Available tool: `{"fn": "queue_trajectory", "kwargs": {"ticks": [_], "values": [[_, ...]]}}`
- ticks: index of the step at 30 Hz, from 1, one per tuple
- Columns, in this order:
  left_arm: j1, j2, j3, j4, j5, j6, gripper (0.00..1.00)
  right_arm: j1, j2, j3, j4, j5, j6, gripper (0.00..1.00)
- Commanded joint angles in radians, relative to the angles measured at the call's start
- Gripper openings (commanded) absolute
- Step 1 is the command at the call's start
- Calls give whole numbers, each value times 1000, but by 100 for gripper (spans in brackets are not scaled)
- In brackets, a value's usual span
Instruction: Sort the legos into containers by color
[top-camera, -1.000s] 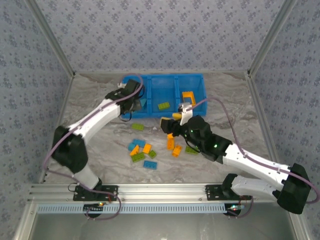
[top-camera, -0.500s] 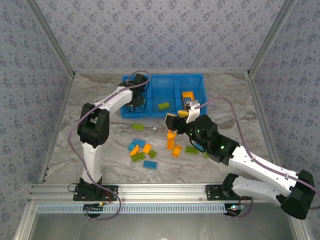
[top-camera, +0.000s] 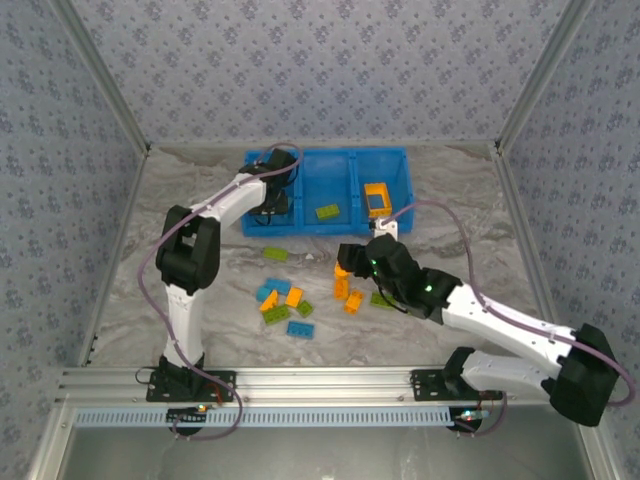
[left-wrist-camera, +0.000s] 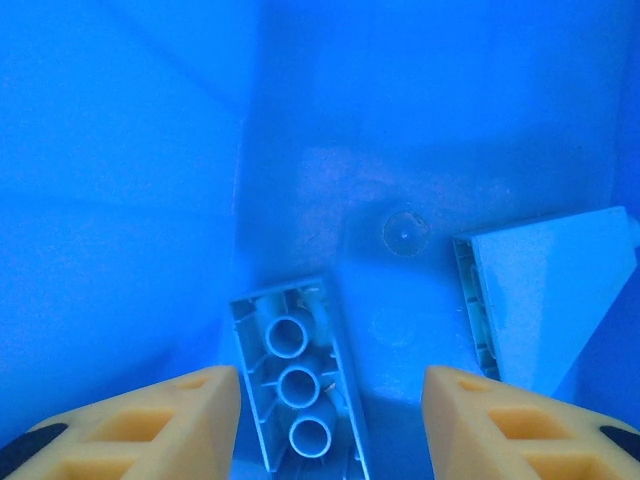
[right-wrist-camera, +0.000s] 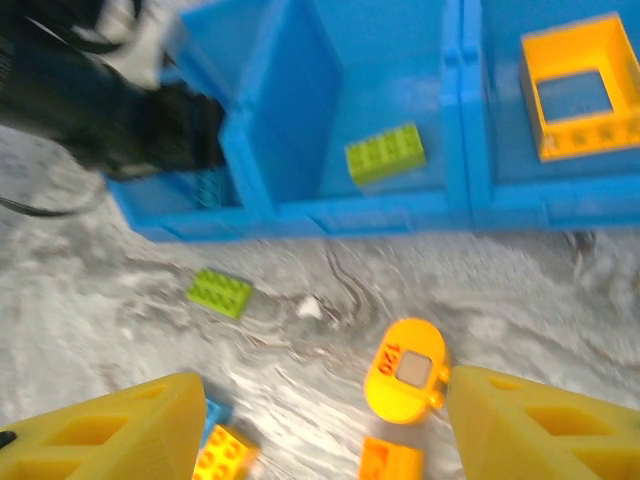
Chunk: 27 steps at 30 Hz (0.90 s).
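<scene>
Well, my left gripper (left-wrist-camera: 328, 392) has its jaws apart and grips nothing. A pale blue brick (left-wrist-camera: 297, 385) lies upside down on the floor of the bin (left-wrist-camera: 120, 150) between the fingers, nearer the left one. A sloped pale blue piece (left-wrist-camera: 545, 295) rests just past the right finger.

My right gripper (right-wrist-camera: 325, 388) hangs open and empty over the table (right-wrist-camera: 560, 280), with an orange rounded piece (right-wrist-camera: 405, 372) just ahead between its fingers. Farther ahead to the left, a green brick (right-wrist-camera: 220, 293) lies on the table. Beyond it, a second green brick (right-wrist-camera: 385, 153) sits in the middle compartment and an orange frame (right-wrist-camera: 573, 88) in the right one.
</scene>
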Motion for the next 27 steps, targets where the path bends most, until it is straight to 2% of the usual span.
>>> {"fn": "queue_trajectory", "kwargs": {"ticks": [1, 4, 8, 10, 13, 17, 21, 27], "values": [[-10, -117, 8, -26, -30, -1, 51, 22, 51, 28, -66, 65, 90, 67], [-29, -235, -34, -10, -63, -17, 50, 21, 155, 80, -155, 87, 175, 66], [-84, -460, -192, 87, -61, -31, 52, 22, 353, 222, -312, 83, 272, 66], [-120, -596, -306, 171, -2, -9, 55, 22, 445, 306, -397, 79, 310, 68], [-162, -802, -519, 340, 165, 21, 58, 11, 564, 412, -515, 57, 381, 71], [-203, -1026, -732, 456, 302, -5, 60, -7, 631, 427, -467, 11, 398, 74], [-271, -1175, -829, 436, 338, -9, 61, -37, 682, 480, -525, -8, 417, 75], [-318, -1362, -936, 386, 324, -61, 61, -65, 727, 470, -429, -66, 368, 72]]}}
